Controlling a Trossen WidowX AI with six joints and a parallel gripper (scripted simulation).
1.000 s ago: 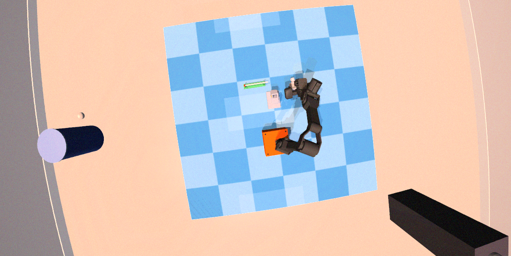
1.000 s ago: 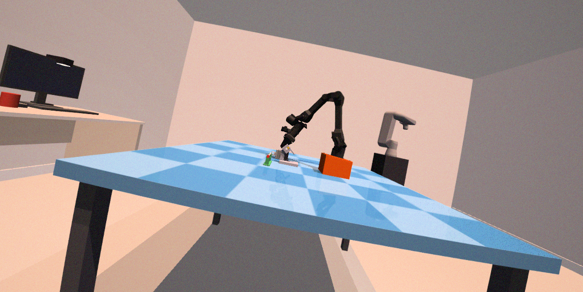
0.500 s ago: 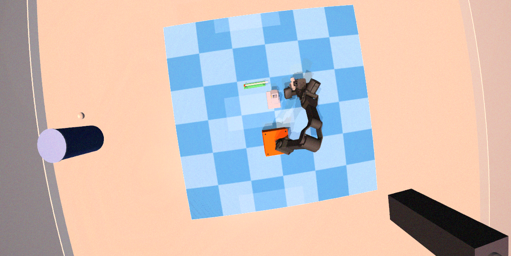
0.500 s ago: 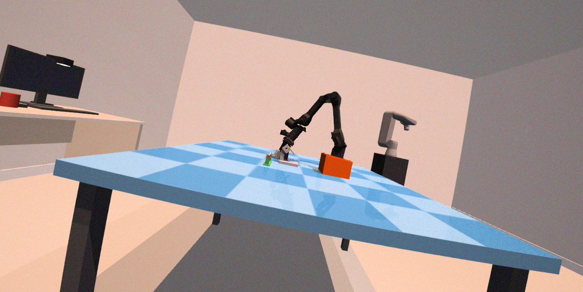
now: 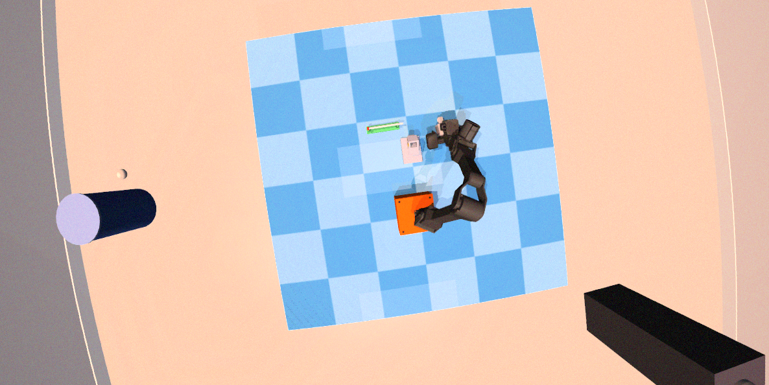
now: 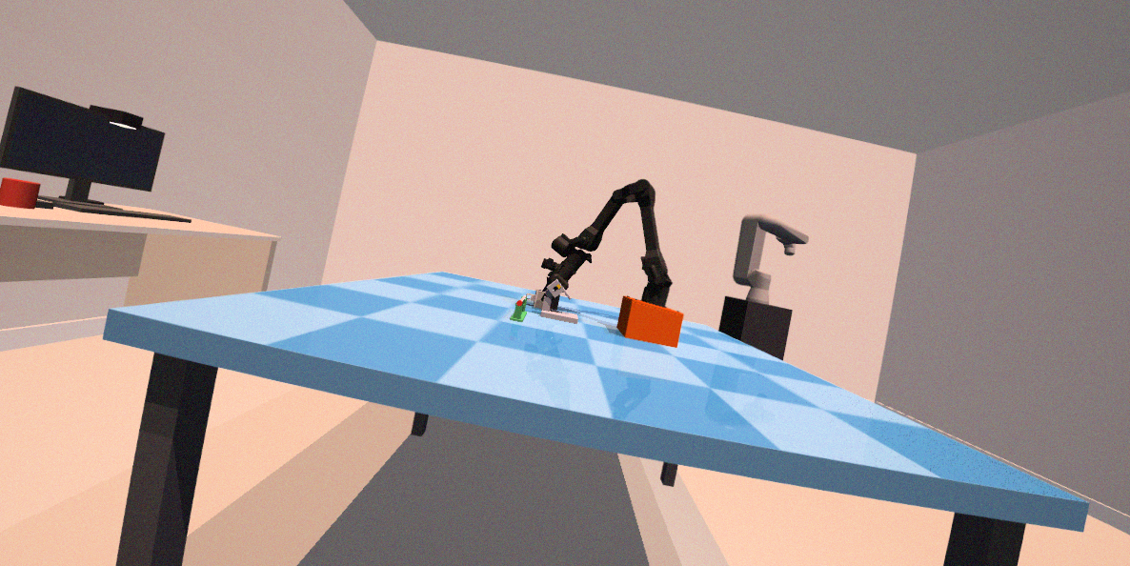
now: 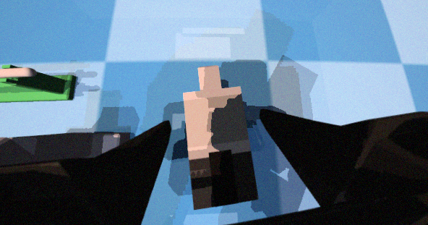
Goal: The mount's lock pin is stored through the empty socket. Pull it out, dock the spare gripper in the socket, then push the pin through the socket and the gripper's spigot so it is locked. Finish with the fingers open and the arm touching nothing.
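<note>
The table is chequered in two blues, the base block orange, the tool black.

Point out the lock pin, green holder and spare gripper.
Lock pin (image 5: 382, 126) (image 6: 520, 302) (image 7: 18, 72): top, wrist, shaft; exterior, red end.
Green holder (image 5: 382, 130) (image 6: 517, 316) (image 7: 40, 93): all views, body.
Spare gripper (image 5: 439, 125) (image 7: 215, 119): top, wrist, pale body.

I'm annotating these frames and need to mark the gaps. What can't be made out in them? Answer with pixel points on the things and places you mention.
- Inside of the mount's socket (image 5: 413, 144): too small in the top view.
- Far end of the green rack (image 7: 40, 93): cut off by the wrist view's left edge.
- Spare gripper (image 7: 215, 119), top view: partly hidden by the arm (image 5: 473, 180).
- Desk's left end (image 6: 197, 265): cut off by the exterior view's edge.
</note>
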